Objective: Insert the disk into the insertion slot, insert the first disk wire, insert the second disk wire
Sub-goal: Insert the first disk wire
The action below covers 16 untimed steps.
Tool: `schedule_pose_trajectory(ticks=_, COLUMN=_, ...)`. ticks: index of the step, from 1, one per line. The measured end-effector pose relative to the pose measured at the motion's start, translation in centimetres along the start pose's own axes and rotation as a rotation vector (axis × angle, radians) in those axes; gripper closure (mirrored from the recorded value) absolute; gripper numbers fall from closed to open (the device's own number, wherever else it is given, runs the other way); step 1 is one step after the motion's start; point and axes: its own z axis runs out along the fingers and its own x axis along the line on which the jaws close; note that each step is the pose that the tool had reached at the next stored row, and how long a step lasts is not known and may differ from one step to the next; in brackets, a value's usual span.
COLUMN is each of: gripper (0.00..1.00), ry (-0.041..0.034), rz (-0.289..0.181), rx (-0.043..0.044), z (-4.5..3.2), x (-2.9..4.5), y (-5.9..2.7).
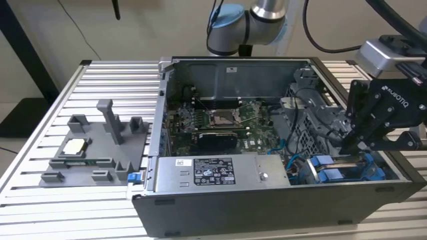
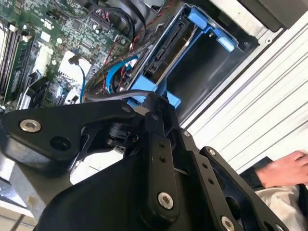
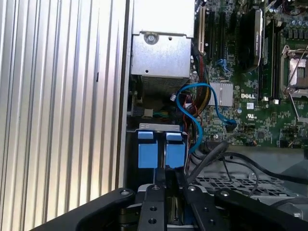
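Observation:
The disk [image 2: 179, 43] sits on edge in its blue carrier [image 2: 211, 28] inside the drive slot at the case corner on the exterior view's right. Its blue tabs [image 3: 161, 150] and the blue carrier [image 1: 333, 172] also show. My black gripper [image 1: 348, 149] hangs just above the carrier, with its fingers drawn close together [image 3: 168, 175]. A black disk wire [image 2: 110, 96] runs up to the fingertips [image 2: 155, 98] and seems pinched between them. The wire's plug is hidden behind the fingers.
A grey labelled power-supply box [image 1: 213, 172] lies along the near side of the open case beside the motherboard [image 1: 220, 122]. Blue and black cables [image 3: 192, 113] crowd the space beside the slot. A grey fixture [image 1: 93, 150] stands on the ribbed table. A person's hand [image 2: 284, 171] rests outside the case.

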Motion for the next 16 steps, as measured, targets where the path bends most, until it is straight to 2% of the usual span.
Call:
schedule_pose_trajectory(ticks=2, gripper=0.81, ry=-0.0010, rz=0.000, rx=0.0005, z=0.11, x=0.02, y=-0.59)
schedule_pose_trajectory(ticks=11, gripper=0.81, ry=-0.0011, rz=0.000, rx=0.0007, z=0.60, x=0.19, y=-4.53)
schedule_pose_trajectory(ticks=16, gripper=0.81, ry=-0.0011, rz=-0.001, rx=0.0006, z=0.59, x=0.20, y=-4.78)
